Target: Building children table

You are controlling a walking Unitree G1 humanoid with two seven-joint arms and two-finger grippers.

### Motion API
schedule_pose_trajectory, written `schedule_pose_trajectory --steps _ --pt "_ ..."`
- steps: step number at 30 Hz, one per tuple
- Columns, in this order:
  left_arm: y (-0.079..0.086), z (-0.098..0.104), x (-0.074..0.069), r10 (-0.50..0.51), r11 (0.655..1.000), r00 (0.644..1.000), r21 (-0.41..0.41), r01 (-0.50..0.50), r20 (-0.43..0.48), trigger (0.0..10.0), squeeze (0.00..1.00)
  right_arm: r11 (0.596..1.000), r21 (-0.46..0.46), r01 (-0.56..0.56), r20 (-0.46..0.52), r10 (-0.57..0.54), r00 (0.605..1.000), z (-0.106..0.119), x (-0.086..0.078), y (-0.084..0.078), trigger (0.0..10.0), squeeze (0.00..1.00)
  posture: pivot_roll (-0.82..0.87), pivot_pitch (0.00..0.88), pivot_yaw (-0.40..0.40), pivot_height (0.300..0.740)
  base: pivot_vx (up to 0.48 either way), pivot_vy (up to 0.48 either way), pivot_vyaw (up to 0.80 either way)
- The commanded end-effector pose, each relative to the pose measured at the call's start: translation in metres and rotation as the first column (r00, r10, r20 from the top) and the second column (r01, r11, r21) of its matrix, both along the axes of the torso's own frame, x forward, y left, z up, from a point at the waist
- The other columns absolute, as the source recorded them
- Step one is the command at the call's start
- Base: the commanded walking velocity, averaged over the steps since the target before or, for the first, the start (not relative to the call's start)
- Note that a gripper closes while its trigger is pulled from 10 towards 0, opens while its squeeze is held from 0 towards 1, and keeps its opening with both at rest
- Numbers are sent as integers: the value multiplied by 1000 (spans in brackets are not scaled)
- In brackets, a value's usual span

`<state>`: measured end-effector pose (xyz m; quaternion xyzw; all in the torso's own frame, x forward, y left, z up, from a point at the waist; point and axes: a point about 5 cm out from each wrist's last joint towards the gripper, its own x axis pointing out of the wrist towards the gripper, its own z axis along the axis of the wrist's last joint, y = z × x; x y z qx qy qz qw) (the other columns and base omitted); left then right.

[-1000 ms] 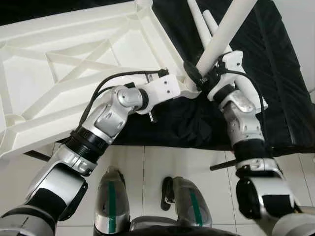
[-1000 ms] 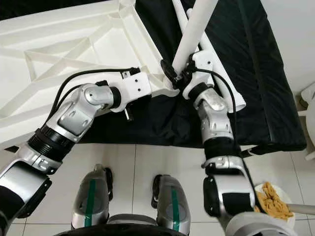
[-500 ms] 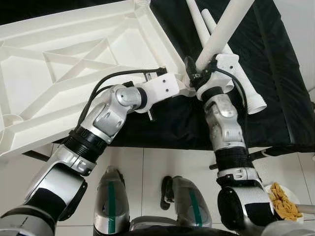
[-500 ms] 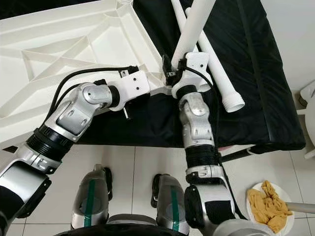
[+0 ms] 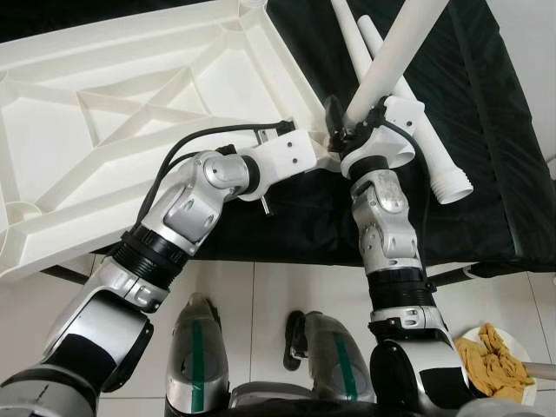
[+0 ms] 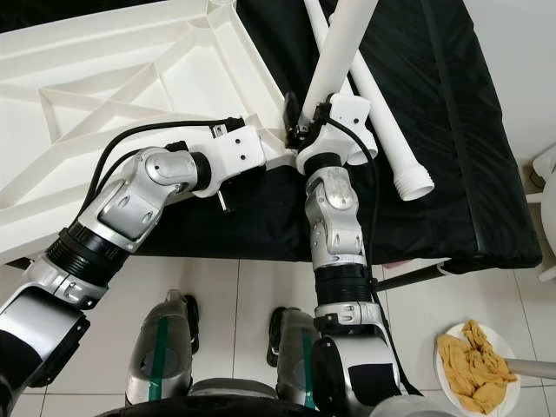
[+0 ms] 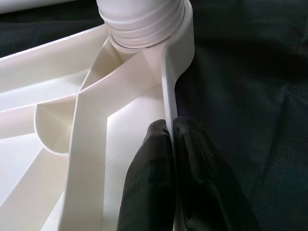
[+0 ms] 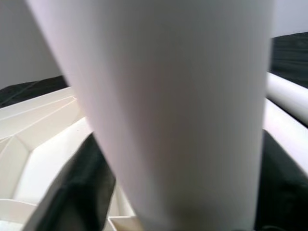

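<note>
The white table top (image 5: 130, 113) lay upside down, ribbed underside up, partly on a black cloth (image 5: 486, 130) and jutting past its edge toward the robot. The left gripper (image 7: 169, 159) was clamped on the thin outer rim of the top just beside its near corner, one black finger on each face of that rim. At that corner stood the socket (image 7: 180, 36), and the threaded end of a white leg (image 5: 395, 52) sat in its mouth; how far the thread had entered could not be determined. The right gripper (image 5: 340, 130) was closed around this leg just above the socket, fingers on opposite sides of the tube. The leg's long axis did not stand square to the underside: it leaned up and away toward the robot's right. Two further legs (image 5: 417, 130) lay on the cloth behind it, crossing under its line. In judgement, the seating turns on bringing that axis in line with the socket, a correction falling to the right arm while the left steadies the rim.
</note>
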<state>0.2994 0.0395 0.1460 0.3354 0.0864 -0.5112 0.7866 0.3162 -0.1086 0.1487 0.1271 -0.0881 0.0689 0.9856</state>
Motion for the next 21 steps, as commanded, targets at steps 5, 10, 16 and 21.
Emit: schedule_pose_trajectory --steps 5,10,16,21 --pt "-9 -2 -4 -31 999 999 11 31 10 10000 0 999 7 -35 5 35 999 3 -4 11 10000 1000 57 62 -72 740 0 0 0" --pt "-9 -2 -4 -30 999 999 12 30 11 10000 0 1000 -6 -28 5 28 1000 4 -3 6 10000 1000 57 59 -74 740 0 0 0" --pt "-9 -2 -4 -29 1000 999 13 29 13 10000 0 993 -44 -107 16 108 994 4 -2 -4 10000 0 56 51 -78 740 0 0 0" --pt "-10 -1 -3 -30 999 999 12 30 16 10000 0 979 -83 -184 20 186 982 4 -2 -13 10000 0 54 47 -81 740 0 0 0"
